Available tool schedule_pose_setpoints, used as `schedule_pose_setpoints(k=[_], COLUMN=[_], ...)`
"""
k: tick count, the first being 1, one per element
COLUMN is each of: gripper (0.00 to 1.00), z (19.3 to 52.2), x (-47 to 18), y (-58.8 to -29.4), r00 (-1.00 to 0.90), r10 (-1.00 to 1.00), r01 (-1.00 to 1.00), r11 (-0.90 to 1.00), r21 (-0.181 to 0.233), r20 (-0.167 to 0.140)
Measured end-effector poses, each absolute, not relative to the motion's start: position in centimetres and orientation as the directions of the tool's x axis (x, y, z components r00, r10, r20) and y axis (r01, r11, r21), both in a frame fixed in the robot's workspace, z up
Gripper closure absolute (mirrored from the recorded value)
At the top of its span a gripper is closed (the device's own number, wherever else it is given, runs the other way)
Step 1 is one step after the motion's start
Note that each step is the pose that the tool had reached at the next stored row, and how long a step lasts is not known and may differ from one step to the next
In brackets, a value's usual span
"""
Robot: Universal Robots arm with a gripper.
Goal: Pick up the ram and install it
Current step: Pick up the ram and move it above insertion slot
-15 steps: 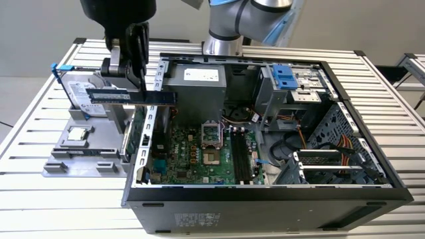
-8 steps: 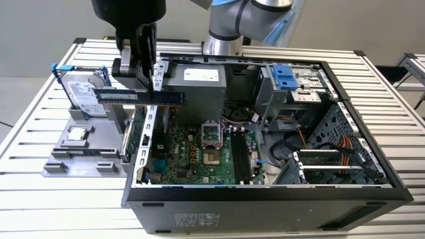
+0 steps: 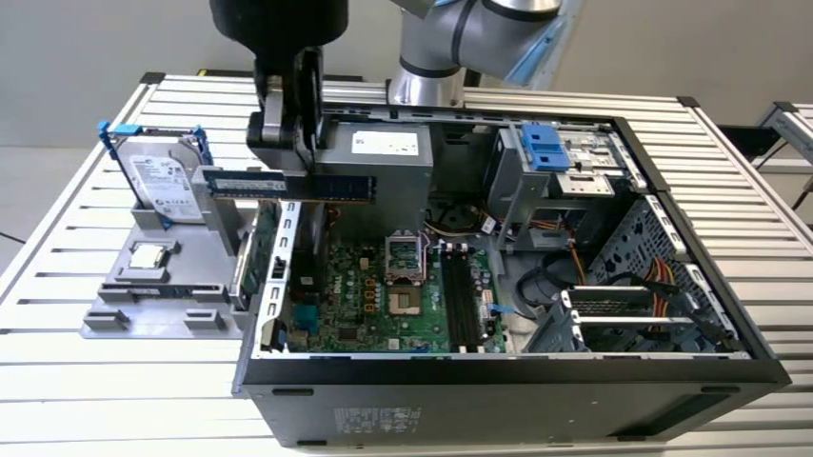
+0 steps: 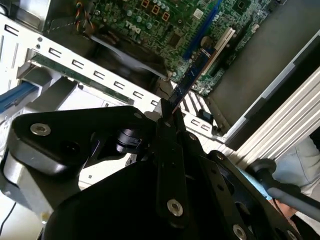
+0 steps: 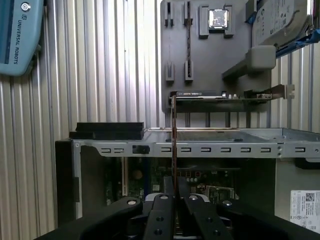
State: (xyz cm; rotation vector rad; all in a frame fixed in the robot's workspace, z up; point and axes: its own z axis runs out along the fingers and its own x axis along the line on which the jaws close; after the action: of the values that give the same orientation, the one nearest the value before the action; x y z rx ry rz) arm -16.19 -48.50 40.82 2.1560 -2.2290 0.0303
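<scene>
The gripper is clamping the ram level, its long axis crossing above the case wall rim.

Case on the table; holder with upright drive just beside it at the exterior view's left; ram, clamped in the gripper, above where they meet.

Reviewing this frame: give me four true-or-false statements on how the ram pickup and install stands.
1. The gripper is shut on the ram. True.
2. The ram is seated in a motherboard slot. False: it is held in the air above the edge of the case.
3. The hard drive stands in the grey holder outside the case. True.
4. The case is closed. False: it is open, with the motherboard showing.
</scene>
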Motion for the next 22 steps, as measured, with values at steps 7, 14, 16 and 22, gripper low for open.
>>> schedule_pose_setpoints(k=[7,14,16,22], gripper=[1.00,1.00,1.00,1.00], z=[40.8,40.8,40.8,40.8], x=[-14.6,-13.5,-13.2,-12.4], y=[-48.5,-48.5,-48.5,-48.5], r00=[-0.033,-0.033,-0.033,-0.033], r10=[-0.999,-0.999,-0.999,-0.999], r01=[-0.999,-0.999,-0.999,-0.999], r11=[0.034,0.034,0.034,0.034], r21=[0.014,0.014,0.014,0.014], r20=[0.043,0.042,0.042,0.043])
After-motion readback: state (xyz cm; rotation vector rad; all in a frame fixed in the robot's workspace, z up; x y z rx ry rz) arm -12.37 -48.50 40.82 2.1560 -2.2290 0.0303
